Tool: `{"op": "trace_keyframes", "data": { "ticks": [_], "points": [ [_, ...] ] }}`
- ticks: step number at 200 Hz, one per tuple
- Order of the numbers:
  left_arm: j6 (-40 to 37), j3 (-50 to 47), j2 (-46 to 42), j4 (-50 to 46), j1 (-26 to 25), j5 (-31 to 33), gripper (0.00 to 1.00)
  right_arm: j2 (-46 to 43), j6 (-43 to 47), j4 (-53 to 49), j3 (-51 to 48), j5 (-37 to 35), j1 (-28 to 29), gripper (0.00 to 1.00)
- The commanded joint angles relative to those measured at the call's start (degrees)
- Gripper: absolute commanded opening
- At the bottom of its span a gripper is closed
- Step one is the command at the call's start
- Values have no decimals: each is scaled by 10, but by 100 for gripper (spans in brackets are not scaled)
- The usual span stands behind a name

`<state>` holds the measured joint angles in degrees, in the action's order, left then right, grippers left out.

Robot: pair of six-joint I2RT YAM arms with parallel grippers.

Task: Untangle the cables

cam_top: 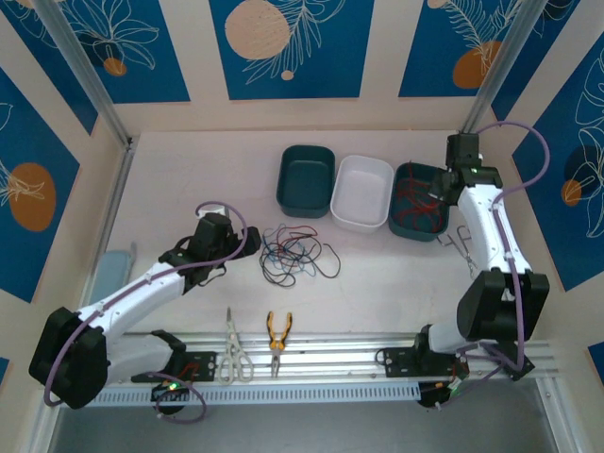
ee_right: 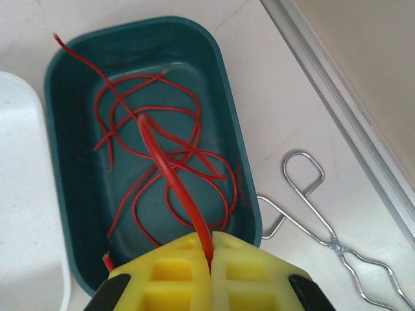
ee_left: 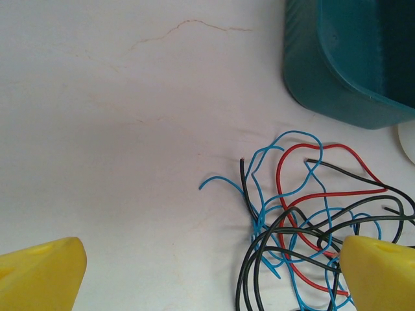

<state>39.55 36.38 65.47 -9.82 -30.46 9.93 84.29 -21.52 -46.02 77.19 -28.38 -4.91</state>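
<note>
Over the rightmost dark teal plastic bin [ee_right: 241, 162], the right gripper [ee_right: 211, 249] pinches a thin red wire [ee_right: 174, 178]. Well left of the bin, the left gripper [ee_left: 214, 269] gapes wide beside the tangle of blue, red and black cables [ee_left: 311, 227].

Bright, even overhead light, soft faint shadows, sharp focus, slightly blurred near yellow fingertips [ee_left: 42, 275].

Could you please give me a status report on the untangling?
Left gripper jaws open at tangle edge. Right gripper jaws shut on red cable over teal bin. Nothing in the way.
</note>
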Motion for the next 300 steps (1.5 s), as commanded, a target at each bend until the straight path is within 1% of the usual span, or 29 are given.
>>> {"op": "trace_keyframes", "data": {
  "ticks": [1,32,51,103,140,178,203,234,281,300],
  "points": [
    [0,-7,3,7,8,-6,100,21,2,-30,34,-25,9,0],
    [0,-7,5,7,8,-7,100,65,0,-60,64,-42,20,0],
    [0,-7,4,7,8,-9,100,70,-4,-76,76,-56,29,0],
    [-2,-7,2,7,9,-11,100,19,-38,-144,112,-108,38,0],
    [-7,-2,5,11,9,-12,100,-27,-37,-158,112,-150,33,0],
    [-10,5,15,14,8,-20,100,-35,-41,-193,135,-192,31,0],
    [-9,5,19,19,9,-23,100,-34,-27,-191,136,-189,39,0],
    [-10,8,27,22,10,-27,100,4,-11,-197,139,-185,59,0],
    [-9,4,30,23,9,-32,100,113,7,-237,186,-213,98,0],
    [-6,-1,29,27,9,-32,100,158,17,-245,209,-209,109,0]
  ]
}}
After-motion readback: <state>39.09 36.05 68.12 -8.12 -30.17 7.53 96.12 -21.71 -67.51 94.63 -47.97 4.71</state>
